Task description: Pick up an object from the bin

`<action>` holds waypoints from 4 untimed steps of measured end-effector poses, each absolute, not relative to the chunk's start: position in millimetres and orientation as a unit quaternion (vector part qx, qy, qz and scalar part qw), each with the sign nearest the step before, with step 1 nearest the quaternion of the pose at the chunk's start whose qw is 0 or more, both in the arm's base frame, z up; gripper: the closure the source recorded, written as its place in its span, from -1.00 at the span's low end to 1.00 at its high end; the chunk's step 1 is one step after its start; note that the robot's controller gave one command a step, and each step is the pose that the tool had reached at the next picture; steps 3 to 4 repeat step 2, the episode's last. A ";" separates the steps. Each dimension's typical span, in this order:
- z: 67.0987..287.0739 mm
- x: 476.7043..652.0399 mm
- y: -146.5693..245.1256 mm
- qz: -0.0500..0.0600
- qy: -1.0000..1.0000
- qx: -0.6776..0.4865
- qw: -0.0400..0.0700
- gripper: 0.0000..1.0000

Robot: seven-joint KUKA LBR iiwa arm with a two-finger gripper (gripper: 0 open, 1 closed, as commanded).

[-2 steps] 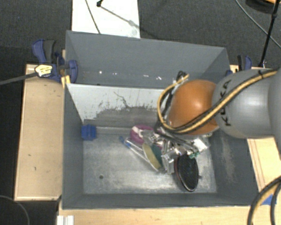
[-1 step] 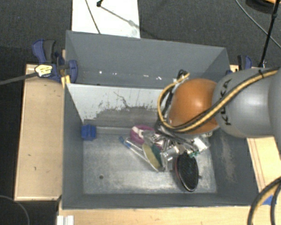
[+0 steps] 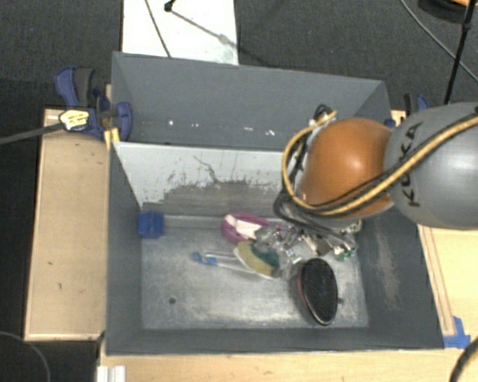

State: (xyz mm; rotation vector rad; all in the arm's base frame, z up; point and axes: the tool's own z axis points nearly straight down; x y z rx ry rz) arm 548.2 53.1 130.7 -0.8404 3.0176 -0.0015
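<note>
My gripper (image 3: pixel 294 240) is low in the bin's middle right, under the arm's orange cover, amid a small cluster of things. Right at its left lie a pale yellow-green oval thing (image 3: pixel 258 261) with a dark teal part, and a pink and white thing (image 3: pixel 243 225) closer to the back wall. A black oval brush-like thing (image 3: pixel 318 291) lies just below the gripper, towards the front. What sits directly under the gripper is hidden by the cover and cables.
A thin clear stick with a blue tip (image 3: pixel 209 260) lies on the bin floor left of the cluster. A small blue block (image 3: pixel 150 224) rests at the far left by the wall. The arm and its cables cover the bin's right side.
</note>
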 end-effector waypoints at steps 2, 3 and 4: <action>285.1 501.3 68.7 -0.001 0.874 -0.485 0.004 1.00; 285.1 501.3 68.7 -0.001 0.874 -0.485 0.004 1.00; 285.1 501.3 68.7 -0.001 0.874 -0.485 0.004 1.00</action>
